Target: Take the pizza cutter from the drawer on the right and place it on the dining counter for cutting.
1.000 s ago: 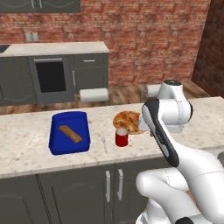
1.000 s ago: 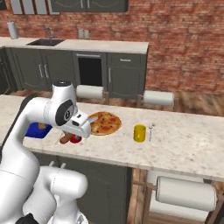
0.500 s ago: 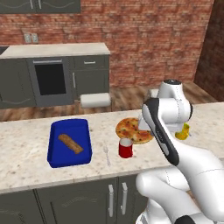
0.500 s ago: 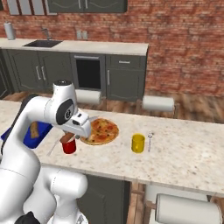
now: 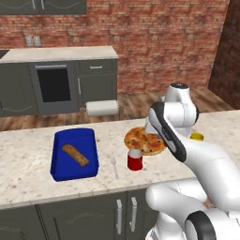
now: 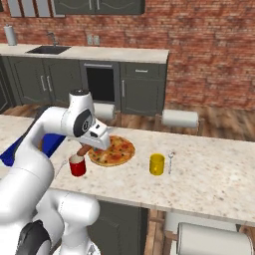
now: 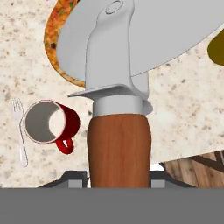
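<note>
My gripper point(image 6: 90, 145) is shut on the pizza cutter point(image 6: 83, 150) and holds it above the dining counter point(image 6: 209, 174), just over the near edge of the pizza. In the hand view the reddish-brown handle of the pizza cutter point(image 7: 118, 144) rises from between the fingers of my gripper point(image 7: 119, 177). Its wide silver blade point(image 7: 148, 39) hangs over the beige speckled dining counter point(image 7: 175, 109). From the left base camera my own arm hides the hand, with the dining counter point(image 5: 28, 164) stretching beneath it. The drawer is out of view.
On the counter lie a pizza point(image 6: 112, 151), a red cup point(image 6: 77, 166), a yellow cup point(image 6: 157, 164) and a fork point(image 5: 115, 168). A blue tray point(image 5: 75, 153) holding bread sits at the left. Beyond the counter stand stools point(image 6: 180, 118) and the back cabinets with a black oven point(image 5: 53, 86).
The whole picture has shifted as the base drove: the counter and its things now sit lower in both base views. The cutter stays in my grip.
</note>
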